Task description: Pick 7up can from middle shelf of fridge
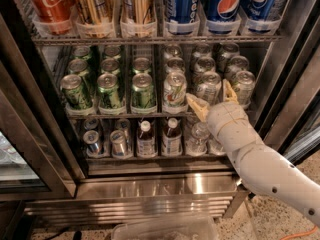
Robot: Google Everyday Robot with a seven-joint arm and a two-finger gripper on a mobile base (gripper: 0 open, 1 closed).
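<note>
The fridge (165, 184) stands open in front of me. Its middle shelf (125, 115) holds rows of small cans in clear lane trays. A silver-white 7up can (174, 90) with green lettering stands at the front of the fourth lane, with more like it behind. My gripper (209, 94) is open at the shelf's front edge, just right of that can. Its tan fingers (196, 107) stand either side of the neighbouring silver can (208, 86), whose lower part is hidden.
Dark green cans (109, 90) fill the left lanes. Tall cola, gold and Pepsi cans (223, 4) stand on the rack above. Small bottles and cans (145, 139) sit on the rack below. The dark door frame (287, 84) is close on the right.
</note>
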